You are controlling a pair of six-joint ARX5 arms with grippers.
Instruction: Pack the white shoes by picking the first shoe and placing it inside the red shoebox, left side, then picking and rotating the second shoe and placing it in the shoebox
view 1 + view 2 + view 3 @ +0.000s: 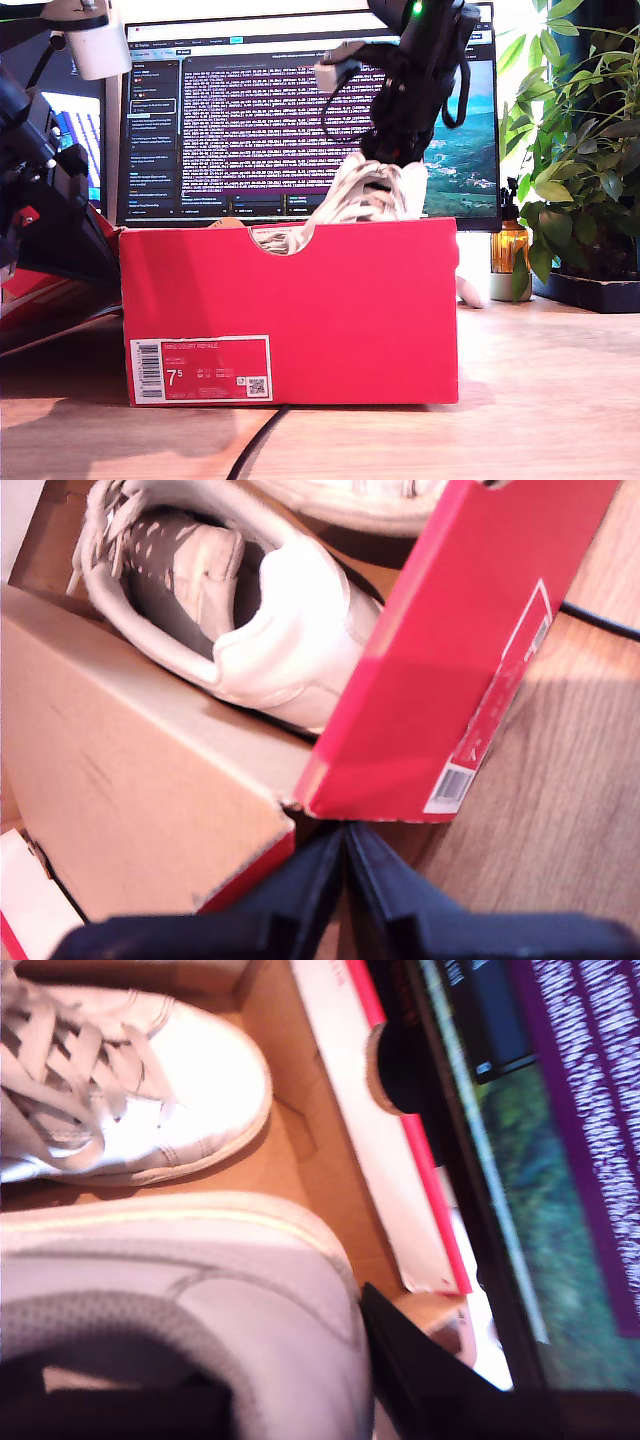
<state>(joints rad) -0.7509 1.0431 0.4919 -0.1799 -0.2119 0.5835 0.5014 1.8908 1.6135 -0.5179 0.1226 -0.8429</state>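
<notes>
The red shoebox (300, 300) stands open in the middle of the wooden table, its barcode label facing the exterior camera. One white shoe (250, 610) lies inside it, heel towards a corner of the box; its toe (190, 1090) shows on the cardboard floor. My second gripper (388, 150) is shut on the other white shoe (375, 195), which hangs tilted, partly above the box rim; its heel (200, 1290) fills the second wrist view. My first gripper (345, 855) is shut on nothing, just outside the box corner (300, 800). The first arm (35, 170) stands at the exterior view's left.
A large monitor (250, 110) stands right behind the box. A potted plant (580, 150) and an amber bottle (510, 245) are at the exterior view's right. A black cable (255, 445) runs out from under the box front. The red lid (50, 290) lies at the exterior view's left.
</notes>
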